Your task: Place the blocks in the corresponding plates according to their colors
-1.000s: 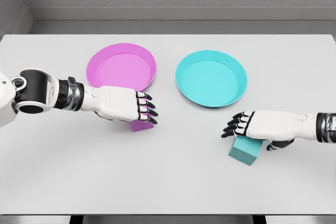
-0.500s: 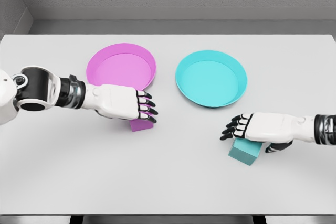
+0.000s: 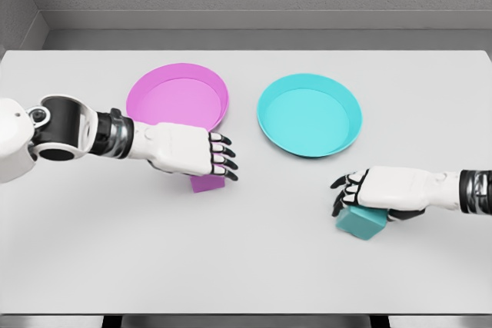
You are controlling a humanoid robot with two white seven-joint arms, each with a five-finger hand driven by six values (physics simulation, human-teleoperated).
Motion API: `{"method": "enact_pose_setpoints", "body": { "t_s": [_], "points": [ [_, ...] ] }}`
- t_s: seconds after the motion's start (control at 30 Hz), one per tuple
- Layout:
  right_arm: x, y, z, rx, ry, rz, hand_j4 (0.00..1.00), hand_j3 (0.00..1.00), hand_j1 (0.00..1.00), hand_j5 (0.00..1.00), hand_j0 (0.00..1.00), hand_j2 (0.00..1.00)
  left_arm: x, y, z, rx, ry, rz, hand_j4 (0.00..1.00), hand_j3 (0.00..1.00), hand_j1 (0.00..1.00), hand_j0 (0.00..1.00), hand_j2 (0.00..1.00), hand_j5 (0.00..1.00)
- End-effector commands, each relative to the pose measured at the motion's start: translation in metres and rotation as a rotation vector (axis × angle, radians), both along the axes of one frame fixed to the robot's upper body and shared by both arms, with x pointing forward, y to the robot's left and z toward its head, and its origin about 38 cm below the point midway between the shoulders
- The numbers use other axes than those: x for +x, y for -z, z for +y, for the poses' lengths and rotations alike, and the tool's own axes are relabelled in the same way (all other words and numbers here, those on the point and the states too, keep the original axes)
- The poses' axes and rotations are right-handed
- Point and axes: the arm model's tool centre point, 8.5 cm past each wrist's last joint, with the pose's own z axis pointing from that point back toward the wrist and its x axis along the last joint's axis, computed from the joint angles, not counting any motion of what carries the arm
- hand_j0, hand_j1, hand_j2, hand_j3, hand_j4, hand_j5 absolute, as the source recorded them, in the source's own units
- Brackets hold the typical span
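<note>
A magenta block (image 3: 207,183) lies on the table just in front of the magenta plate (image 3: 178,97). My left hand (image 3: 221,157) hovers right over it with fingers spread, hiding most of the block. A teal block (image 3: 360,223) lies on the table in front of the teal plate (image 3: 309,114). My right hand (image 3: 347,194) rests on top of it, fingers curled down over its far left edge and thumb at its right side. Both plates hold nothing.
The white table (image 3: 254,266) has its front edge near the bottom of the view. A grey wall runs behind its far edge. The two plates sit side by side at mid-table, a small gap between them.
The right hand sank onto the teal block and its fingers curled down around it. The left hand shifted slightly right and up over the magenta block, fingers spreading a little.
</note>
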Motion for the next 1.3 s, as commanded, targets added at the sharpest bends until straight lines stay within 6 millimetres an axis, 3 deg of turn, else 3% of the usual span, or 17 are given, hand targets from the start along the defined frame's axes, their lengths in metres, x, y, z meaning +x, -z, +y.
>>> {"method": "enact_pose_setpoints", "body": {
  "t_s": [0.0,0.43,0.67,0.83,1.1,1.27],
  "points": [
    [-0.001,0.002,-0.001,-0.021,-0.012,-0.004,0.58,0.58,0.58,0.58,0.58,0.58,-0.001,0.002,-0.005,-0.005,0.009,0.008,1.00,1.00,1.00,1.00,1.00,1.00],
    [0.004,-0.006,-0.004,-0.024,-0.004,-0.026,0.57,0.57,0.57,0.57,0.57,0.57,-0.004,0.010,-0.002,0.059,0.009,0.021,0.89,0.89,0.89,0.89,0.89,0.89],
    [0.011,-0.020,-0.004,-0.019,-0.003,-0.062,0.57,0.57,0.57,0.57,0.57,0.57,-0.004,0.010,-0.002,0.061,0.009,0.018,0.70,0.70,0.70,0.70,0.70,0.70],
    [0.018,-0.032,-0.003,-0.010,-0.002,-0.093,0.57,0.57,0.57,0.57,0.57,0.57,-0.002,0.008,-0.001,0.061,0.006,0.013,0.46,0.46,0.46,0.46,0.46,0.46],
    [0.025,-0.048,-0.003,0.002,0.000,-0.130,0.57,0.57,0.57,0.57,0.57,0.57,-0.001,0.005,-0.001,0.056,0.003,0.007,0.43,0.43,0.43,0.43,0.43,0.43],
    [0.029,-0.051,-0.006,0.000,0.010,-0.138,0.57,0.57,0.57,0.57,0.57,0.57,0.005,-0.009,0.001,0.032,-0.012,-0.020,0.35,0.35,0.35,0.35,0.35,0.35]
  ]
}}
